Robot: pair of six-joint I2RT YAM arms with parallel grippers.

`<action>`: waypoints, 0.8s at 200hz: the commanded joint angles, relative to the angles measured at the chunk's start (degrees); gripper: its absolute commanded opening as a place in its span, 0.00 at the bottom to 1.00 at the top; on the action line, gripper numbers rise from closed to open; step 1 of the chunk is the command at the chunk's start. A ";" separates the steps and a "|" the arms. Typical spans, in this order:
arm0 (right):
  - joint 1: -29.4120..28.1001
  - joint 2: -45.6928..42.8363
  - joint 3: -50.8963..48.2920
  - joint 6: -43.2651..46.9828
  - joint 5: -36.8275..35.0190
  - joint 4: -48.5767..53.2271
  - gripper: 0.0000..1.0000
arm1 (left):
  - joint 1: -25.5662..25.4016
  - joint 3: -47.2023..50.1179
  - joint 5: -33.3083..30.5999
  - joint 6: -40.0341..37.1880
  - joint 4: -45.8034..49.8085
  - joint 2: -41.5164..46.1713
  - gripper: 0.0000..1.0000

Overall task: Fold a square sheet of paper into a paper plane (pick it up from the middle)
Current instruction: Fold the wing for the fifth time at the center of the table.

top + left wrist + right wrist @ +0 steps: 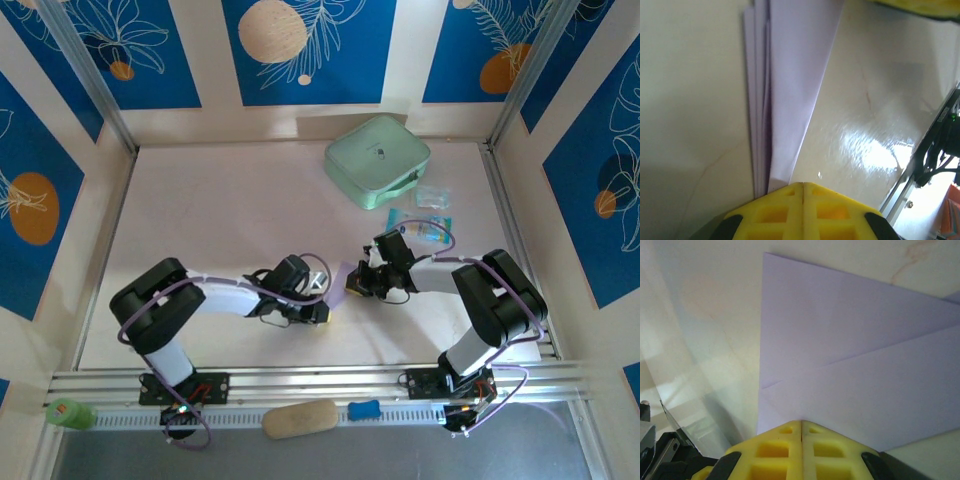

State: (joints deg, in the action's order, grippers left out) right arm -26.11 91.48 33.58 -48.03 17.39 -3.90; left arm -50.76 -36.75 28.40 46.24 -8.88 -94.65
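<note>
The lavender sheet of paper point(346, 272) lies folded on the pale table point(220, 220) between my two grippers. In the left wrist view the paper point(790, 75) is a narrow wedge of stacked layers, and its end runs under the left finger of my left gripper point(803, 184), whose yellow jaws are shut seam to seam. In the right wrist view the paper point(860, 370) spreads wide with diagonal creases, right up to the shut tips of my right gripper point(801, 421). From above, the left gripper point(322, 314) and right gripper point(356, 286) sit close together at the paper.
A mint-green case point(377, 160) sits at the back right. A small blue packet point(420, 228) and a clear one point(432, 195) lie just beyond the right arm. Metal rails point(320, 385) run along the near edge, with a wooden oval point(300, 418) in front.
</note>
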 commanded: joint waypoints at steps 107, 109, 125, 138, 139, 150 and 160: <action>0.90 1.38 -1.15 0.52 -3.06 2.82 0.01 | -0.44 3.02 -2.72 -1.80 3.79 12.14 0.00; 0.89 1.41 -1.15 0.56 -3.13 2.84 0.01 | -0.42 2.61 -2.67 -1.88 3.72 11.95 0.00; 0.88 1.34 -1.15 0.45 -3.12 2.75 0.01 | -0.39 -0.41 -2.71 -2.36 3.25 9.28 0.00; 0.88 1.49 -1.24 0.43 -3.05 2.67 0.01 | -0.30 -2.97 -2.46 -2.64 2.40 5.85 0.00; 0.88 1.45 -1.20 0.37 -3.05 2.67 0.01 | -0.35 -3.15 -2.43 -2.64 2.35 5.60 0.00; 0.88 1.67 -1.13 0.39 -2.89 2.71 0.01 | -0.38 -5.09 -2.48 -2.97 2.30 2.54 0.00; 0.85 1.61 -1.07 0.39 -2.94 2.84 0.01 | -0.35 -6.23 -2.04 -3.08 2.00 0.11 0.00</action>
State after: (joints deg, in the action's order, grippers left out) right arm -25.78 91.48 33.58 -48.03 17.34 -4.01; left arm -50.81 -39.99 26.46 44.53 -6.02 -89.21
